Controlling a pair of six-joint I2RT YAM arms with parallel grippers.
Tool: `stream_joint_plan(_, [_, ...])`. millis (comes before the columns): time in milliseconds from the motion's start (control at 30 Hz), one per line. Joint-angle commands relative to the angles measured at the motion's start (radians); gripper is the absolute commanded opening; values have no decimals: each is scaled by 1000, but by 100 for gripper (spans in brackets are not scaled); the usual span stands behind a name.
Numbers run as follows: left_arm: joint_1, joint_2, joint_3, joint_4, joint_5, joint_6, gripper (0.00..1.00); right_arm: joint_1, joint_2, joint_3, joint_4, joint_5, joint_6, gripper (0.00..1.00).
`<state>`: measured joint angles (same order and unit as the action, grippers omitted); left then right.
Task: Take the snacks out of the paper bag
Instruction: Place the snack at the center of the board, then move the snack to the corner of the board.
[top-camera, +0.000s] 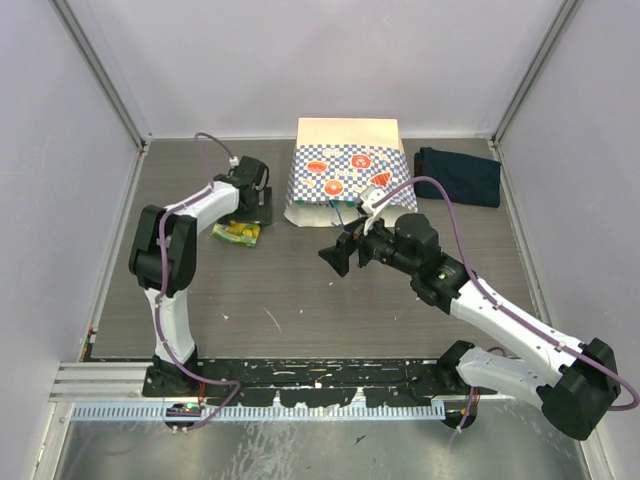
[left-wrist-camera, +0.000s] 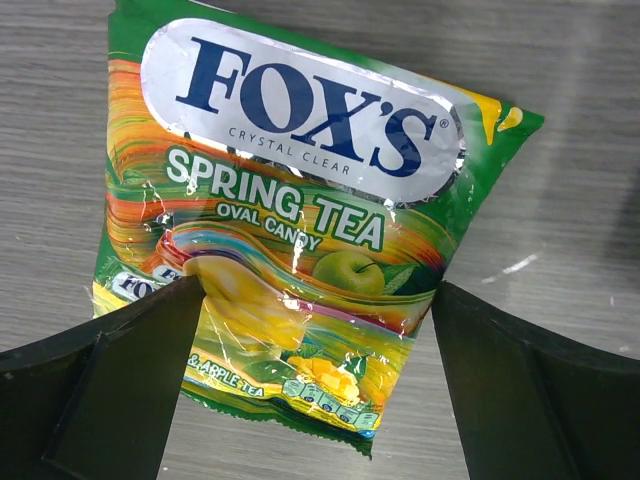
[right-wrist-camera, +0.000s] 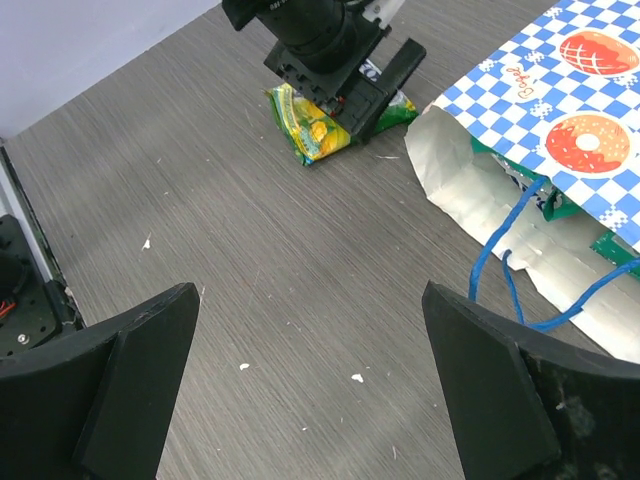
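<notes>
The paper bag (top-camera: 345, 170) lies on its side at the back of the table with its mouth facing me; it also shows in the right wrist view (right-wrist-camera: 560, 120), with blue cord handles (right-wrist-camera: 505, 275) trailing out. Teal and green packet edges (right-wrist-camera: 520, 185) show inside the mouth. One green Fox's Spring Tea packet (left-wrist-camera: 290, 200) lies flat on the table left of the bag (top-camera: 238, 233). My left gripper (left-wrist-camera: 318, 290) is open, low over it, its fingers straddling the packet's lower end. My right gripper (right-wrist-camera: 310, 330) is open and empty above the table, in front of the bag's mouth.
A dark navy folded cloth (top-camera: 458, 176) lies right of the bag at the back. Grey walls close in the table (top-camera: 300, 300) on the left, back and right. Small white specks dot the wood-grain surface.
</notes>
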<state>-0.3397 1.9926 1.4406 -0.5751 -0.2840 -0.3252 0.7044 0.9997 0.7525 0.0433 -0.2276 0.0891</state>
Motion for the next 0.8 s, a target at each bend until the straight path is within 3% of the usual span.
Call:
stream_joint_plan(0, [68, 29, 47, 3, 3, 8, 99, -4, 9, 41, 29, 45, 31, 100])
stream_joint_plan(400, [214, 179, 301, -95, -20, 90, 98, -6, 85, 94, -36, 66, 54, 100])
stream_joint_plan(767, [356, 277, 479, -103, 41, 254, 98, 50, 53, 34, 69, -31, 176, 100])
